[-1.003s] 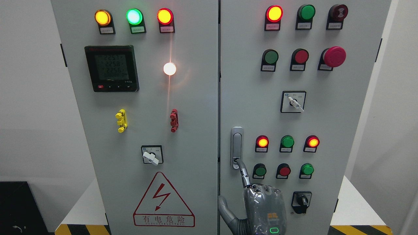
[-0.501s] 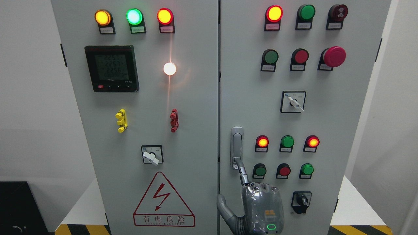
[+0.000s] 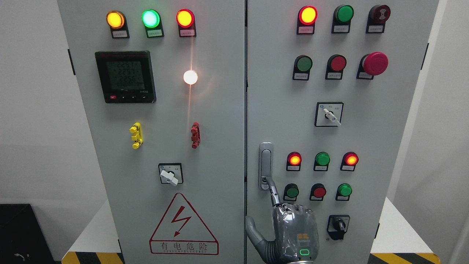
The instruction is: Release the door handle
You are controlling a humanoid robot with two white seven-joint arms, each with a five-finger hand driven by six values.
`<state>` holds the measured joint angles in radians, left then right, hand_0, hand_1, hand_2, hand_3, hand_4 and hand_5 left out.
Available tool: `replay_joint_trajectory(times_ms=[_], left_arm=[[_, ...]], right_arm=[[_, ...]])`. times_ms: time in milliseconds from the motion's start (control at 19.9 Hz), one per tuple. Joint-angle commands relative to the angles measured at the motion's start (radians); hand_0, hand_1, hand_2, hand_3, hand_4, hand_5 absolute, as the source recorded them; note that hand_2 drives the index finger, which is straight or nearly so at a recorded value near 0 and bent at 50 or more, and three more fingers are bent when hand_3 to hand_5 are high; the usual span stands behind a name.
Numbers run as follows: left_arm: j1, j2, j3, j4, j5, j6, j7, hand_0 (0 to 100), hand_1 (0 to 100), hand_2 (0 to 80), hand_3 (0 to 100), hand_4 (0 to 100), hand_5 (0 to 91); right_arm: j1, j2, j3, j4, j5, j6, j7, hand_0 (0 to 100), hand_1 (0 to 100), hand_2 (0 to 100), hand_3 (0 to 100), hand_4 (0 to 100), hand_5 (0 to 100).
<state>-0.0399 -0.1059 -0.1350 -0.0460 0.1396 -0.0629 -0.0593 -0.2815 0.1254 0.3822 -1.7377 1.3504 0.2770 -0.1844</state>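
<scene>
My right hand (image 3: 295, 234), at six o'clock beneath the silver oblong door handle (image 3: 265, 165), has one finger extended touching its base, others curled; I should press straight in.

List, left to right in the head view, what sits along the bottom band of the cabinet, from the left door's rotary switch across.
White rotary switch → red lightning warning triangle → door handle → dark green button → red button → bright green button.
</scene>
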Motion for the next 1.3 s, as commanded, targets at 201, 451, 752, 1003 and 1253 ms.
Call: replay_joint_trajectory(times_ms=[201, 451, 752, 1003, 1253], left_arm=[[0.000, 0.000, 0.000, 0.000, 0.000, 0.000, -0.001, 12, 56, 0.0, 0, 0, 0.0], [0.000, 0.000, 0.000, 0.000, 0.000, 0.000, -0.001, 12, 56, 0.0, 0, 0, 0.0], [0.000, 0.000, 0.000, 0.000, 0.000, 0.000, -0.001, 12, 56, 0.0, 0, 0, 0.0], [0.000, 0.000, 0.000, 0.000, 0.000, 0.000, -0.001, 12, 56, 0.0, 0, 0, 0.0], [0.000, 0.000, 0.000, 0.000, 0.000, 0.000, -0.001, 12, 56, 0.0, 0, 0, 0.0]], right_arm=[[-0.004, 0.000, -0.002, 0.021, 0.012, -0.002, -0.004, 36, 31, 5, 100, 100, 100], [-0.002, 0.000, 0.001, 0.020, 0.010, -0.002, -0.006, 36, 31, 5, 100, 100, 100], [-0.004, 0.000, 0.001, 0.023, 0.010, -0.002, -0.004, 36, 31, 6, 100, 100, 100], [-0.002, 0.000, 0.003, 0.023, 0.010, -0.004, -0.004, 36, 31, 6, 100, 100, 100], [-0.002, 0.000, 0.004, 0.029, 0.010, -0.004, -0.003, 36, 31, 6, 100, 100, 100]])
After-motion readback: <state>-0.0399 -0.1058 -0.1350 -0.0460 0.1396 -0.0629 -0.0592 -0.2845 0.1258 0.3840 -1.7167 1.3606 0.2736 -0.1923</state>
